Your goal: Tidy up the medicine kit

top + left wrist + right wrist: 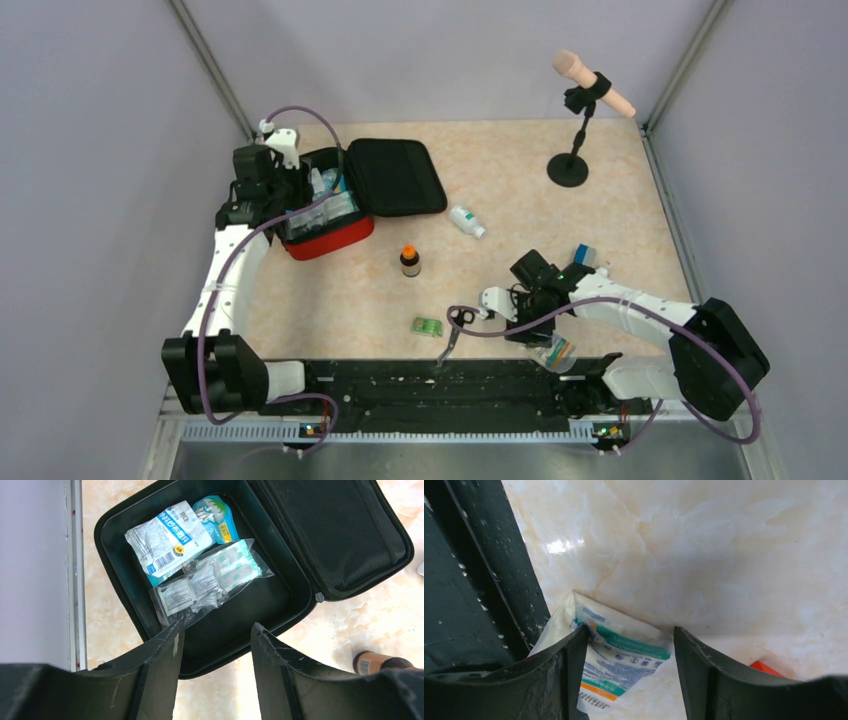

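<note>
The medicine kit [335, 238] lies open at the far left, red shell below, black lid [395, 176] folded out to the right. In the left wrist view its black tray [260, 605] holds a white-and-blue packet [167, 536], a swab pouch [216, 514] and a clear bag of sachets [215, 577]. My left gripper [215, 630] hovers open above the tray's near edge with nothing between its fingers. My right gripper [629, 635] stands open low over the table, straddling a white packet with green and orange stripes [621, 655]; its left finger touches the packet's edge.
On the table lie a brown bottle with an orange cap [410, 260], a white bottle [466, 221], a green blister strip [428, 326], scissors [460, 320] and a blue box [585, 254]. A microphone stand [570, 165] is at the back right. The black base rail [464, 580] runs beside the packet.
</note>
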Available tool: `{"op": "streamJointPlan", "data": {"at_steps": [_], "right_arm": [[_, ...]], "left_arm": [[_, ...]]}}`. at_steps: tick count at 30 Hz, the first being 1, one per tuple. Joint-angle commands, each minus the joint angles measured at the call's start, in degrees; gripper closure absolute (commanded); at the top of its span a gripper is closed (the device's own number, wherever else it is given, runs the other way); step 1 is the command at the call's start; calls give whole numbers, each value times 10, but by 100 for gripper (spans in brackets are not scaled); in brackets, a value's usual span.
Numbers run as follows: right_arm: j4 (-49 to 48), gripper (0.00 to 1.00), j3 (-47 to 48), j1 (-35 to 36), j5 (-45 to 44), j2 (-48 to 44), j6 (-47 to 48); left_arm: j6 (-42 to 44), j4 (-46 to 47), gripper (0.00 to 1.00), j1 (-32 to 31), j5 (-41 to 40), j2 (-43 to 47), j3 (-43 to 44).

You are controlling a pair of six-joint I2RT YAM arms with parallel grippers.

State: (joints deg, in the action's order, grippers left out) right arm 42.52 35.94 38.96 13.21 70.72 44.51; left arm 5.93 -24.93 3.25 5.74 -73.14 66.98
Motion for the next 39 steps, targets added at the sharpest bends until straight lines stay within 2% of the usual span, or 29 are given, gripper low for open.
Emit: {"op": "streamJointPlan", "data": {"at_steps": [1, 5, 7, 11, 13, 16, 18, 23, 26, 28, 30, 36, 39], "right_arm": [[-67, 42, -17, 13, -66, 28, 23], [-79, 67, 3, 13, -70, 64, 15], [-80, 71, 30, 14, -60, 72, -1], [-93, 74, 100, 13, -50, 75, -46], [-108, 74, 142, 13, -50, 80, -77], [-138, 76, 184, 13, -47, 81, -123], [-162, 81, 203, 12, -50, 81, -150], [-215, 86, 252, -14, -64, 94, -244], [-217, 93, 305, -60, -53, 124, -340], [-215, 100, 341, -94, -36, 138, -449], [-220, 100, 368, -123, 0, 143, -512], [-316, 100, 328, -144, 24, 109, -602], [-333, 100, 328, -144, 54, 108, -636]], "left_arm": [[-7, 21, 43, 1, 9, 20, -12], [-10, 20, 43, 2, 45, 22, -13], [-16, 24, 42, 2, 89, 21, -17], [-52, 51, 41, 2, 188, 16, -36], [-101, 88, 35, 1, 216, 15, -55], [-136, 127, 34, 0, 260, 16, -77], [-150, 146, 35, -4, 288, 13, -76], [-193, 171, 35, -29, 343, -6, -49], [-215, 195, 35, -74, 375, -22, -37], [-227, 209, 35, -106, 391, -32, -33], [-237, 223, 35, -129, 406, -40, -32], [-219, 216, 35, -206, 400, -80, -3], [-207, 193, 30, -246, 388, -105, 32]]}}
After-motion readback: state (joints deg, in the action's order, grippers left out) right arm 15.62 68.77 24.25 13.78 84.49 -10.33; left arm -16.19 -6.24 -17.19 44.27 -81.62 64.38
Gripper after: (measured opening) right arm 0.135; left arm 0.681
